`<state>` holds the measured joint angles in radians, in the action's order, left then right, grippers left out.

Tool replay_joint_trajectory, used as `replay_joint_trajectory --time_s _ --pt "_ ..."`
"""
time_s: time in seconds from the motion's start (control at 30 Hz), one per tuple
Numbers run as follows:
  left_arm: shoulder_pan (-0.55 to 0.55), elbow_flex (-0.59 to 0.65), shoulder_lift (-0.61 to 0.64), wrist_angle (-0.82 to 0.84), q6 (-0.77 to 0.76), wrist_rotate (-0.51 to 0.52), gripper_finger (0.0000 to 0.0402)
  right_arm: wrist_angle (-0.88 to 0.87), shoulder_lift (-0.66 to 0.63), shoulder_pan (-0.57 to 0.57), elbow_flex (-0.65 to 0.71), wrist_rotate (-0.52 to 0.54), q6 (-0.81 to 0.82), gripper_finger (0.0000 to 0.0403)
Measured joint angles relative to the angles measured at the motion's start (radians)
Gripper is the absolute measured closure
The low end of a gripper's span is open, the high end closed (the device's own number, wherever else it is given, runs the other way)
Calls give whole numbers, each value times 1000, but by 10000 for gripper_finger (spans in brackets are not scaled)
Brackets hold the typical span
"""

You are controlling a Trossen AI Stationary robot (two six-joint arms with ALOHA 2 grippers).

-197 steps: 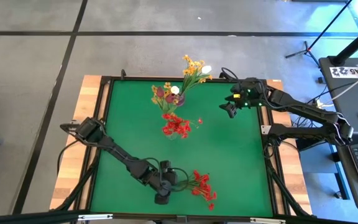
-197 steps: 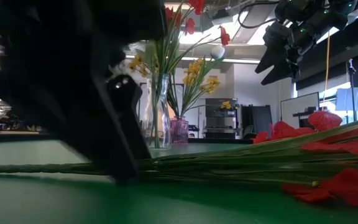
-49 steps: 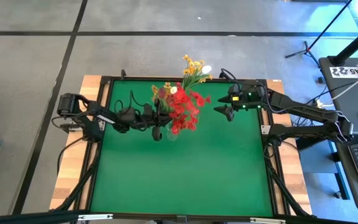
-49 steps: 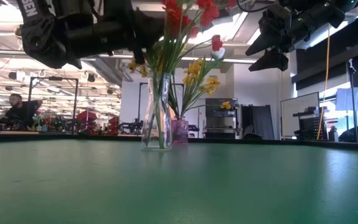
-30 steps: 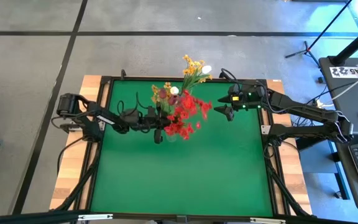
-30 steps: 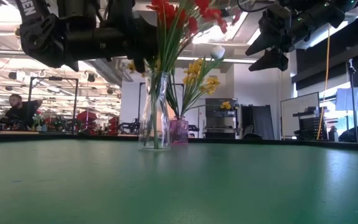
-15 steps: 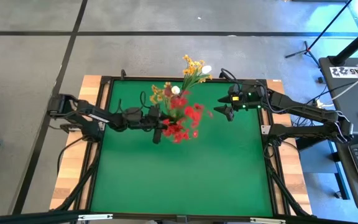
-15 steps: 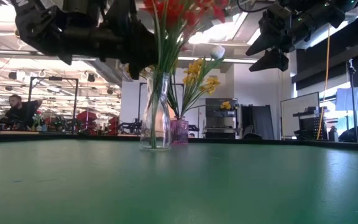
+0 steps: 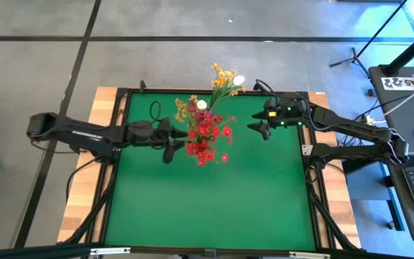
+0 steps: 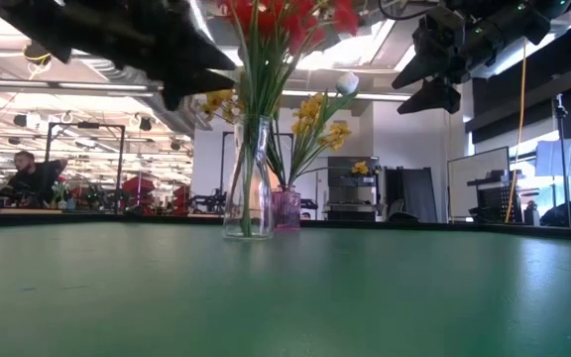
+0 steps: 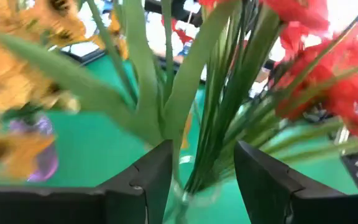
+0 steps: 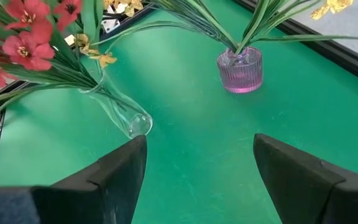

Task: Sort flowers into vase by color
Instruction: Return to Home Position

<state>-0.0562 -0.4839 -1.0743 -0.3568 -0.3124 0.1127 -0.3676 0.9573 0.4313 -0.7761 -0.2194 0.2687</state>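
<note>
A clear glass vase [image 10: 249, 178] [image 12: 120, 115] stands on the green table and holds the bushy red sprays [image 9: 207, 140] by their green stems [image 11: 219, 124]. My left gripper [image 9: 169, 147] [image 11: 204, 180] is open, just left of this vase at stem height. Its fingers stand part open just short of the stems, without touching them. Behind it a small pink vase [image 12: 240, 68] [image 10: 286, 208] holds yellow-orange sprays [image 9: 225, 78] and a white bud [image 9: 238, 80]. My right gripper [image 9: 257, 128] [image 12: 197, 180] hovers open, right of both vases.
More yellow-orange blooms, a white bud and a dark bud [image 9: 191, 108] sit by the red heads; which vase holds them I cannot tell. Bare green table [image 9: 214, 208] lies toward the near edge. Beyond the far edge, people sit in the room [image 10: 28, 178].
My left gripper has drawn back toward the table's left edge, away from the clear vase. The red sprays have stayed in the vase. Their heads, which leaned out toward the right, now stand gathered more upright above it.
</note>
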Motion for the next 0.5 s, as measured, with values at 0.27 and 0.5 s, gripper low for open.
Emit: replay_joint_trajectory --time_s 0.27,0.5 --pt "21 0 292 287 9 127 237 -70 -106 -28 0 82 -40 110" --pt "19 0 517 511 61 302 253 -75 -337 -200 74 326 -41 110"
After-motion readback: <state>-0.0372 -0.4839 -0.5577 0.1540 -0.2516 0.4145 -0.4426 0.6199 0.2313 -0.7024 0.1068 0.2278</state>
